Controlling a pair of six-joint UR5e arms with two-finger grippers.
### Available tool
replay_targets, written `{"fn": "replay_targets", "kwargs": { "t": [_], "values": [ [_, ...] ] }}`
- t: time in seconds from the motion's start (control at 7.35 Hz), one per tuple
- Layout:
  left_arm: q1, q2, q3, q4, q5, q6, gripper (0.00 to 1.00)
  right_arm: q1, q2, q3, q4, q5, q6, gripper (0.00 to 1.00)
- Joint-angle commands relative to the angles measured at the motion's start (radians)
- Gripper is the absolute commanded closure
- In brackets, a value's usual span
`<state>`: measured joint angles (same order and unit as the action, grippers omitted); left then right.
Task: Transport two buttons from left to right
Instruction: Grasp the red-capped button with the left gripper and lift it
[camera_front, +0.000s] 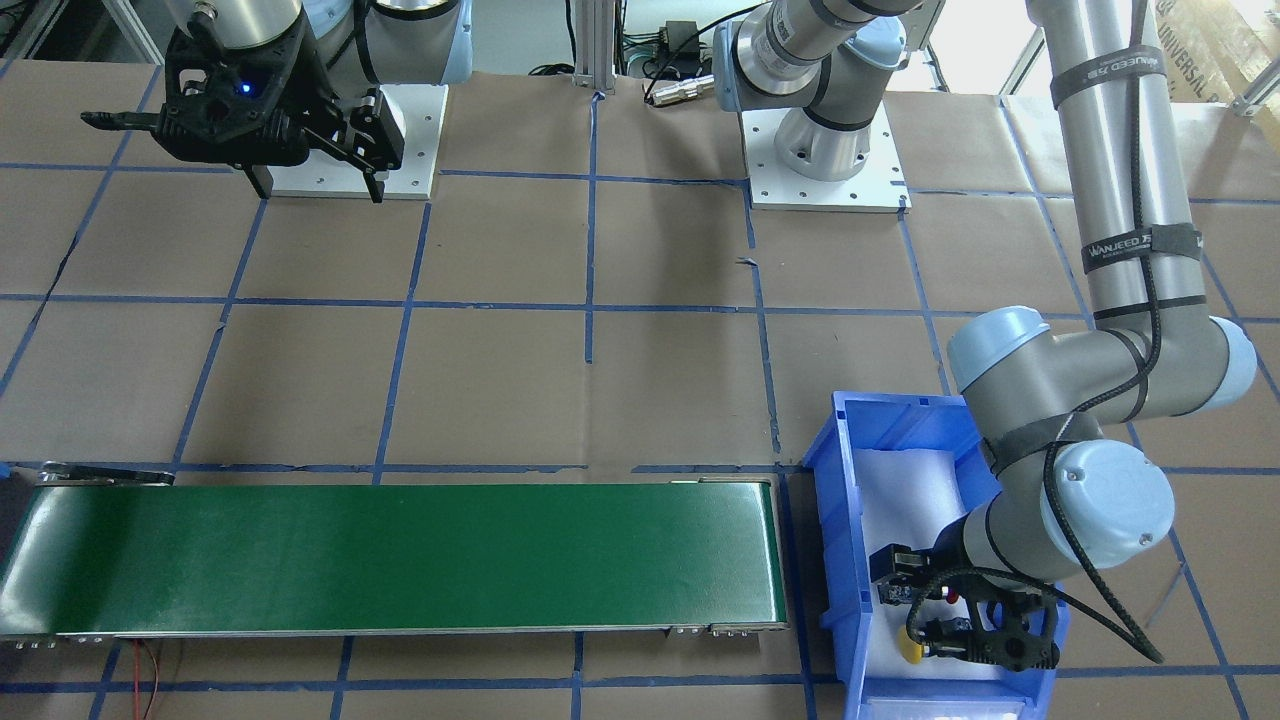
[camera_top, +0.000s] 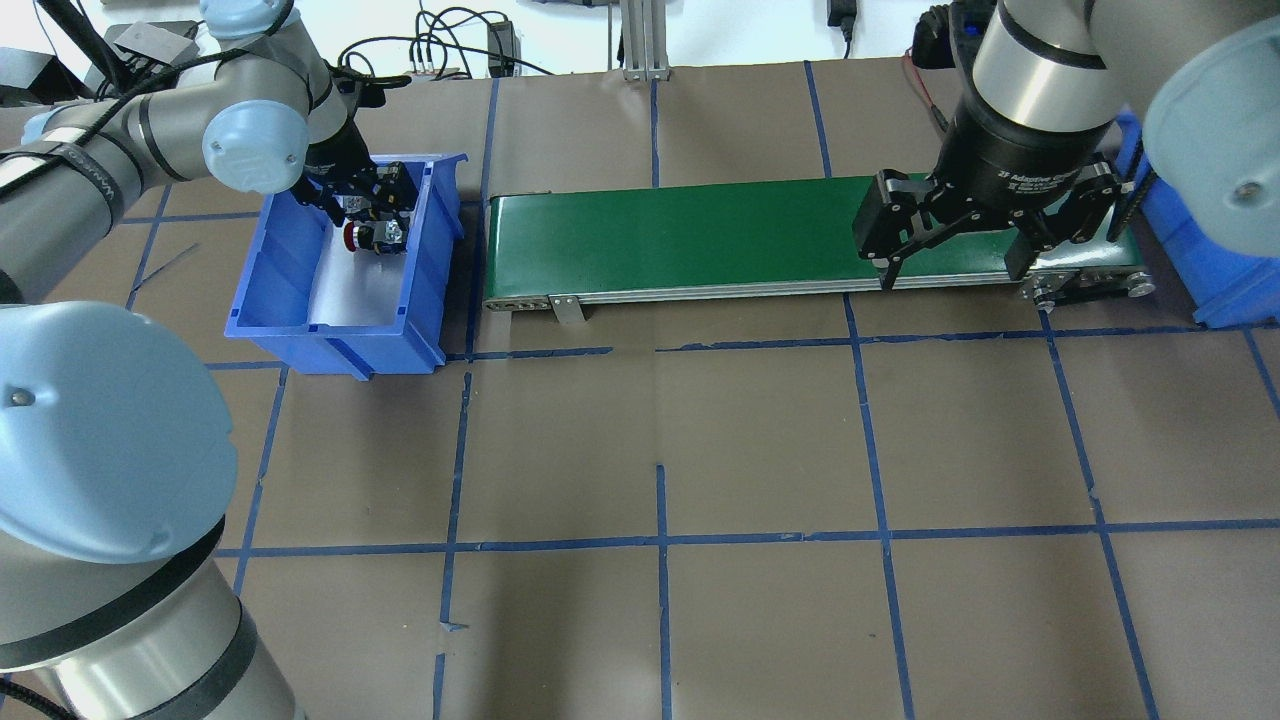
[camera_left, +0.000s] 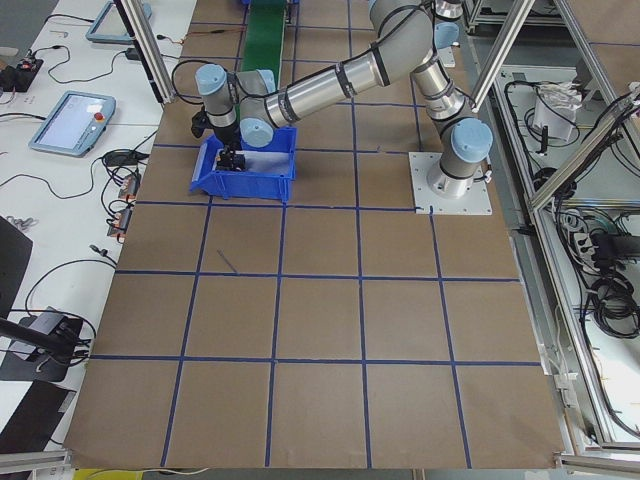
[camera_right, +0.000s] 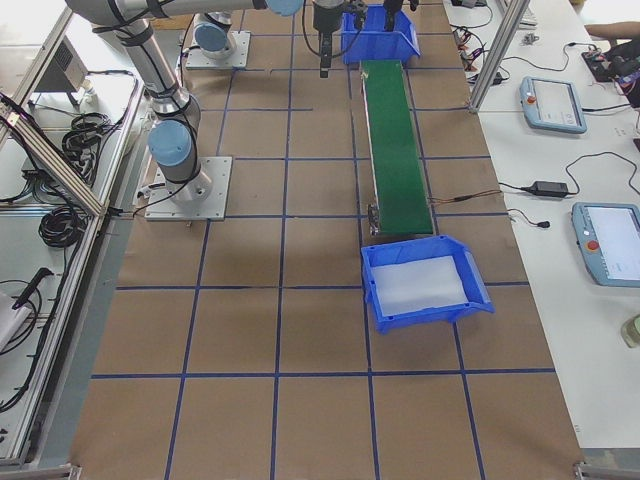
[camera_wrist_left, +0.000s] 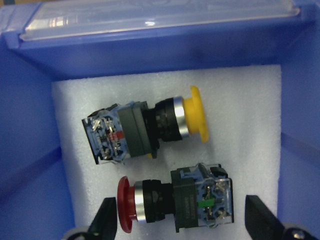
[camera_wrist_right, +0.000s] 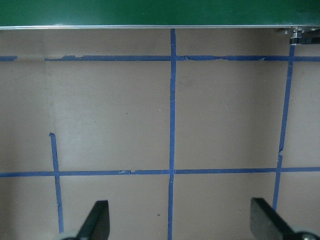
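Note:
Both buttons lie on white foam inside the blue bin (camera_top: 330, 335) on my left side. In the left wrist view the yellow button (camera_wrist_left: 145, 130) lies nearer the bin's end wall, cap to the right. The red button (camera_wrist_left: 175, 205) lies beside it, cap to the left. My left gripper (camera_wrist_left: 182, 221) is open, low in the bin, with one finger at each end of the red button. It holds nothing. It also shows in the overhead view (camera_top: 375, 205). My right gripper (camera_top: 952, 270) is open and empty, hovering over the table by the right end of the green conveyor belt (camera_top: 680, 240).
The conveyor runs between the left bin and a second blue bin (camera_right: 425, 280) lined with white foam on my right side. The bin walls (camera_wrist_left: 150, 50) stand close around my left gripper. Brown paper with blue tape lines covers the table.

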<state>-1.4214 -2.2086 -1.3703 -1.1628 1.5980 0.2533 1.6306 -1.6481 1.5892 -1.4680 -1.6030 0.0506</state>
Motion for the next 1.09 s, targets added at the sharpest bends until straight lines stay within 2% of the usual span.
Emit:
{"fn": "replay_targets", "kwargs": {
  "t": [0.0, 0.95],
  "values": [
    [0.001, 0.000, -0.001, 0.000, 0.000, 0.006, 0.08, 0.000, 0.001, 0.000, 0.000, 0.000, 0.000, 0.00],
    [0.002, -0.017, -0.003, 0.002, -0.001, 0.003, 0.06, 0.000, 0.001, 0.000, 0.000, 0.000, 0.000, 0.00]
  ]
}}
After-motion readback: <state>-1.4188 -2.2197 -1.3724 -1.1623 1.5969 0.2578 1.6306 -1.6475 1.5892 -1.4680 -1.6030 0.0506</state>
